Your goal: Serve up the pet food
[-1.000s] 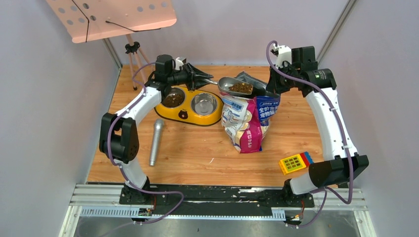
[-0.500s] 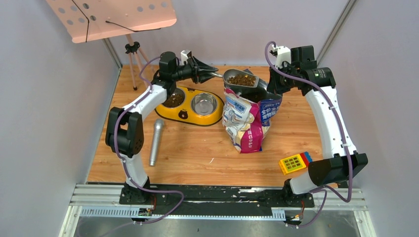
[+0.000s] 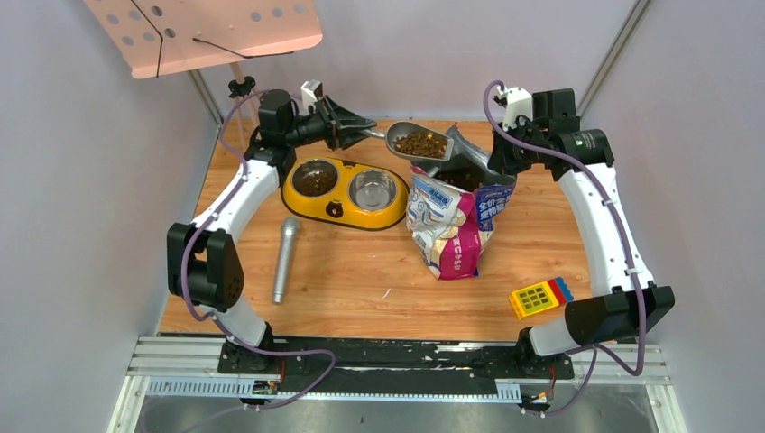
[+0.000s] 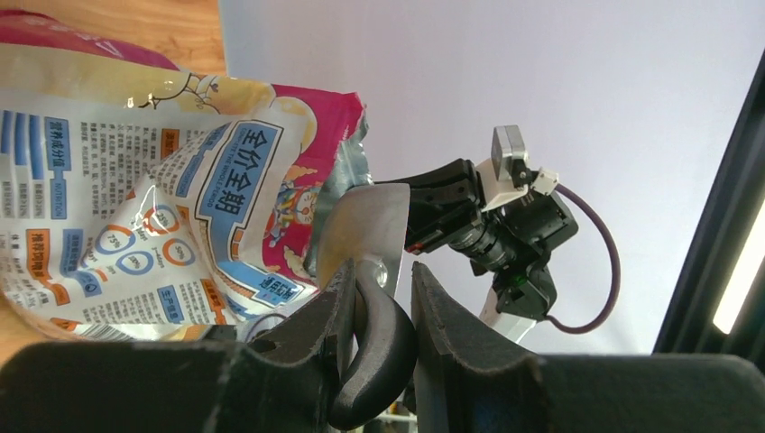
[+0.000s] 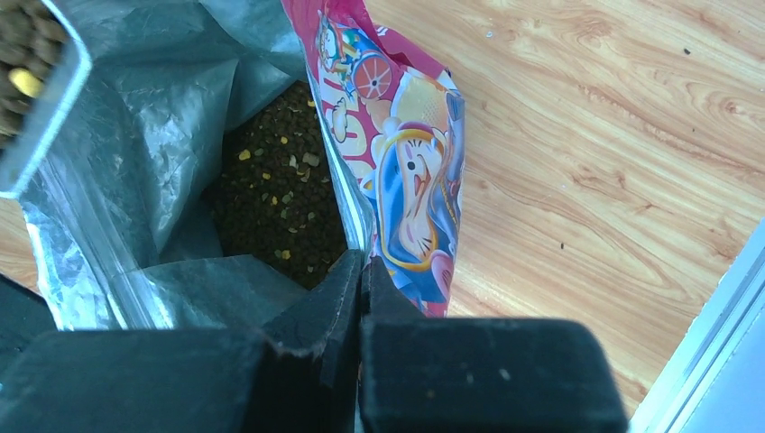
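While your right gripper [image 3: 493,161] pinched the bag [image 3: 447,230] rim, your left gripper [image 3: 368,135] clamped the loaded scoop [image 3: 393,135]; one feeder [image 3: 343,215] bowl held pet food [image 3: 316,182], the other stood empty.

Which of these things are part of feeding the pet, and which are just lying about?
In use: kibble in the metal scoop; cat food bag, held open; yellow double bowl.
Lying about: silver microphone; yellow keypad toy; pink music stand.
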`<action>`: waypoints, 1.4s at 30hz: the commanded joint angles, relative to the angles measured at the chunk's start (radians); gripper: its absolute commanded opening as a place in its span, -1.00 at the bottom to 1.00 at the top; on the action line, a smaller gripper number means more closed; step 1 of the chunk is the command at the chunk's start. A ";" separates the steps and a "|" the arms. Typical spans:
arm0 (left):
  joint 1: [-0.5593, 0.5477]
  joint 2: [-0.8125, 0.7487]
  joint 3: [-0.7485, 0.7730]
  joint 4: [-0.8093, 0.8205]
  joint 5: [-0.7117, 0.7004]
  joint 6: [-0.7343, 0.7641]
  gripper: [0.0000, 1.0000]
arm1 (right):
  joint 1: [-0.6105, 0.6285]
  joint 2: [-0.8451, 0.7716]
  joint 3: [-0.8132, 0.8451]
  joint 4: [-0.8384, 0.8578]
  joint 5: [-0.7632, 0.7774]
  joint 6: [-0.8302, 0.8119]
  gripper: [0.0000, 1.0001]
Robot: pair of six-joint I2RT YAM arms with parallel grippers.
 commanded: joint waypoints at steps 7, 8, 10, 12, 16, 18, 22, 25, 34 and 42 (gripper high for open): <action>0.141 -0.198 -0.137 -0.099 0.009 0.141 -1.00 | -0.012 -0.061 -0.040 0.018 0.010 -0.022 -1.00; 0.150 -0.214 -0.153 -0.102 0.009 0.143 -1.00 | -0.010 -0.068 -0.055 0.026 0.010 -0.021 -1.00; 0.179 -0.243 -0.214 -0.109 0.010 0.156 -1.00 | -0.012 -0.080 -0.082 0.040 0.013 -0.014 -1.00; 0.222 -0.267 -0.255 -0.120 0.013 0.170 -1.00 | -0.010 -0.091 -0.100 0.048 0.010 -0.008 -1.00; 0.317 -0.283 -0.329 -0.098 0.014 0.172 -1.00 | -0.011 -0.102 -0.100 0.056 0.001 -0.004 -1.00; 0.353 -0.276 -0.357 -0.058 0.017 0.170 -1.00 | -0.011 -0.106 -0.093 0.058 0.001 -0.004 -1.00; 0.390 -0.236 -0.387 0.008 0.020 0.172 -1.00 | -0.011 -0.124 -0.092 0.062 0.001 -0.005 -1.00; 0.394 -0.203 -0.391 0.024 0.000 0.205 -1.00 | -0.011 -0.137 -0.103 0.064 -0.002 -0.004 -1.00; 0.391 -0.053 -0.356 0.052 -0.080 0.383 -1.00 | -0.012 -0.201 -0.157 0.069 0.008 0.002 -1.00; 0.372 0.081 -0.271 -0.028 -0.136 0.512 -1.00 | -0.024 -0.223 -0.168 0.060 0.001 0.016 -1.00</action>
